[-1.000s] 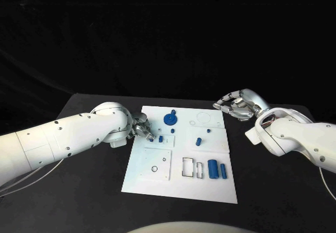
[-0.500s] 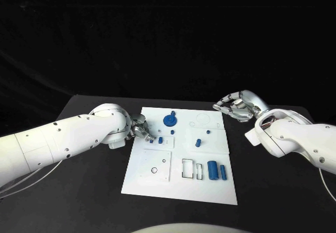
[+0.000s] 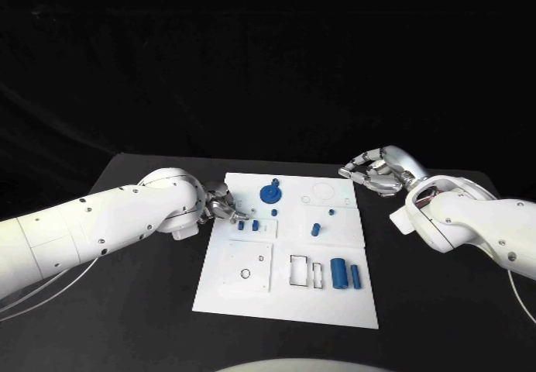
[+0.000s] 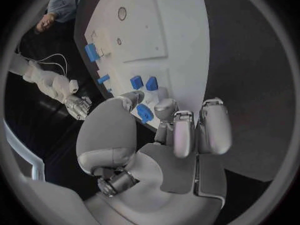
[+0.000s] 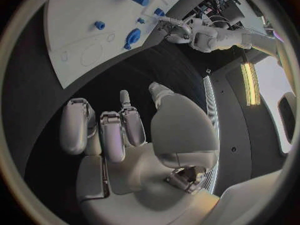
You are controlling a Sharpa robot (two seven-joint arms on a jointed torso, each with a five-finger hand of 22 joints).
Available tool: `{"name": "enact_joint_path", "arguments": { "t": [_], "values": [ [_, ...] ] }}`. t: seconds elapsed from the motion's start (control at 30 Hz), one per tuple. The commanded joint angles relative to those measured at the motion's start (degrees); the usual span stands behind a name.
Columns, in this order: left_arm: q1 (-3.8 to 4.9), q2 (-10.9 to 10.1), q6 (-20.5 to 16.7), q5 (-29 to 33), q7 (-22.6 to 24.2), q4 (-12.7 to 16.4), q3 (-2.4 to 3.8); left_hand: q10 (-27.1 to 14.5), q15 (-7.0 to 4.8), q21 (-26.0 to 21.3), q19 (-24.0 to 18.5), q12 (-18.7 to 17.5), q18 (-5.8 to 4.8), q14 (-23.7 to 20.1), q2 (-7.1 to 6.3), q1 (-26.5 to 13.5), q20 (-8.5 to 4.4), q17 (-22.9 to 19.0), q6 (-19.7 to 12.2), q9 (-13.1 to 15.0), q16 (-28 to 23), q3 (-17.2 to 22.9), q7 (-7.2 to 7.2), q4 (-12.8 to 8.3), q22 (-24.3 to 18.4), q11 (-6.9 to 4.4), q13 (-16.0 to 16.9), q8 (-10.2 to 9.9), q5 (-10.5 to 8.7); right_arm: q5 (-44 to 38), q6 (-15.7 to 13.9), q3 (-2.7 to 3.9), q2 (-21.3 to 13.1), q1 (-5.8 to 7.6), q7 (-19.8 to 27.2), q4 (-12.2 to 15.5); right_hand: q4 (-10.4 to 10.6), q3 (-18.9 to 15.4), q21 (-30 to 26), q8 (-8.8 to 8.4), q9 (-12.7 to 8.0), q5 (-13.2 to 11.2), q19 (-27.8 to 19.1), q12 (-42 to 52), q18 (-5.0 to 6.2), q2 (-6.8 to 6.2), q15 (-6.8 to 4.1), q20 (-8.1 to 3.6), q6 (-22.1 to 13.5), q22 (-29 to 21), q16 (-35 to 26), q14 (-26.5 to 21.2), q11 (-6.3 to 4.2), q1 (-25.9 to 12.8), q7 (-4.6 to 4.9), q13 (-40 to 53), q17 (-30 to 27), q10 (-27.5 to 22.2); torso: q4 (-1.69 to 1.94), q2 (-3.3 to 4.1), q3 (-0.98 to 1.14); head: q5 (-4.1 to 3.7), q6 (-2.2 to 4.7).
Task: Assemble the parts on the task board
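Note:
The white task board [image 3: 285, 298] lies mid-table. My left hand [image 3: 224, 208] hovers at the board's left edge, its fingertips just left of two small blue blocks [image 3: 242, 226] [image 3: 255, 225]. The left wrist view shows this hand [image 4: 169, 130] holding nothing, with both blocks [image 4: 136, 81] [image 4: 151, 83] on the board [image 4: 175, 25] beyond it. A blue gear [image 3: 270, 191] stands near the far edge and shows between thumb and finger [image 4: 144, 112]. My right hand [image 3: 374, 172] hovers off the far right corner, fingers loosely bent and empty [image 5: 119, 130].
On the board an oblong blue part [image 3: 316, 227] sits mid-right, and two blue cylinders [image 3: 338, 271] [image 3: 355, 273] lie beside rectangular slots near the front. A black ring [image 3: 245, 270] lies on the left panel. Bare black table surrounds the board.
The second small blue block now shows more fully left of the first one, and my left hand has drawn back slightly toward the board's left edge. The right hand has not moved.

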Motion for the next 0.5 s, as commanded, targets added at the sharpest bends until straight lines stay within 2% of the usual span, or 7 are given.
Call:
{"name": "enact_joint_path", "arguments": {
  "t": [0.03,0.1,0.17,0.27,0.37,0.47,0.5],
  "values": [
    [0.01,-0.2,-6.9,5.2,3.0,0.2,0.08,-1.3,-0.05,-0.6,0.2,-1.3,-0.64,5.8,0.19,-0.8,-0.07,14.5,-1.1,-0.3,0.0,-1.0,0.21,-0.1,-0.5,0.18,-1.9,-0.7,-0.2,-0.1,0.2,0.0,0.0,-0.07,0.5,0.0,-0.1,-0.3,-0.4,0.18,0.1,0.2,-0.3,-0.4,1.12,0.39,-0.49,-0.11,-0.3,2.1,-0.3,4.1,-0.03,-0.1,-0.01,4.5,6.2,-0.2,0.01,-0.09,0.04,-0.05,0.12],
    [0.01,-0.4,-8.9,6.9,4.4,0.3,0.1,-2.6,0.26,-0.8,0.1,-2.7,-0.6,5.7,0.4,-0.9,0.13,14.2,-2.5,-0.8,-0.1,-1.8,0.72,-0.1,-0.9,0.6,-4.1,-1.8,-0.1,-0.1,0.2,0.0,0.0,-0.08,0.5,0.0,-0.1,-0.3,-0.4,0.18,0.1,0.2,-0.3,-0.4,1.12,0.39,-0.49,-0.11,-0.3,2.1,-0.3,4.1,-0.03,-0.1,-0.01,4.5,6.2,-0.2,0.0,-0.09,0.06,-0.13,0.17],
    [0.01,-0.6,-11.0,8.5,6.0,0.3,0.12,-7.1,1.27,-2.2,-0.7,-7.3,-0.26,5.4,0.53,-0.2,0.82,13.2,-5.4,-1.9,-0.6,-3.1,2.13,-0.1,-3.1,1.84,-10.9,-4.0,0.09,-0.1,0.2,0.0,0.0,-0.08,0.5,0.0,-0.1,-0.3,-0.4,0.18,0.1,0.2,-0.3,-0.4,1.12,0.39,-0.49,-0.11,-0.3,2.1,-0.3,4.1,-0.03,-0.1,-0.01,4.5,6.2,-0.2,0.01,-0.07,0.06,-0.17,0.22],
    [0.02,-0.8,-13.6,10.4,9.2,0.4,0.14,-11.7,2.81,-4.1,-1.8,-11.0,0.23,4.9,0.76,1.6,1.96,11.6,-9.9,-3.5,-1.4,-5.0,4.09,0.0,-5.9,3.64,-16.4,-6.9,0.27,-0.1,0.2,0.0,-0.1,-0.09,0.5,0.0,-0.1,-0.3,-0.4,0.18,0.1,0.2,-0.3,-0.4,1.12,0.39,-0.49,-0.11,-0.3,2.1,-0.3,4.1,-0.03,-0.1,-0.01,4.5,6.2,-0.2,0.01,-0.03,0.03,-0.25,0.29],
    [0.02,-0.8,-14.9,11.6,12.3,0.4,0.15,-14.7,3.8,-7.5,-4.1,-12.4,1.23,3.4,0.84,3.9,2.71,7.5,-11.3,-4.0,-3.5,-5.7,5.13,-0.2,-11.2,4.64,-17.4,-7.2,0.42,-0.1,0.2,0.0,-0.2,-0.1,0.5,0.0,-0.1,-0.3,-0.4,0.18,0.1,0.2,-0.3,-0.4,1.12,0.39,-0.49,-0.11,-0.3,2.1,-0.3,4.1,-0.03,-0.1,-0.01,4.5,6.2,-0.2,0.02,-0.01,0.04,-0.37,0.41],
    [-0.03,-0.5,-16.6,11.1,17.7,0.5,0.11,-22.7,5.53,-23.9,-15.0,-17.4,5.19,-5.8,0.74,12.7,4.29,-9.9,-13.6,-5.0,-14.6,-4.6,6.79,-1.7,-33.7,6.51,-20.5,-7.4,0.72,-0.1,0.1,0.0,-0.2,-0.1,0.5,0.0,-0.1,-0.3,-0.4,0.18,0.1,0.2,-0.3,-0.4,1.12,0.39,-0.49,-0.11,-0.3,2.1,-0.3,4.1,-0.03,-0.1,-0.01,4.5,6.2,-0.2,0.05,0.0,0.01,-0.58,0.44],
    [-0.12,-0.3,-17.0,10.4,19.1,0.6,0.09,-23.4,5.76,-26.0,-16.3,-18.2,5.43,-7.0,0.67,13.9,4.69,-11.4,-13.9,-5.4,-15.8,-4.3,7.28,-1.3,-36.0,6.83,-21.3,-7.6,0.57,-0.1,0.1,0.0,-0.2,-0.1,0.5,0.0,-0.1,-0.3,-0.4,0.18,0.1,0.2,-0.3,-0.4,1.12,0.39,-0.49,-0.11,-0.3,2.1,-0.3,4.1,-0.03,-0.1,-0.01,4.5,6.2,-0.2,0.07,0.03,-0.01,-0.65,0.46]
  ]
}}
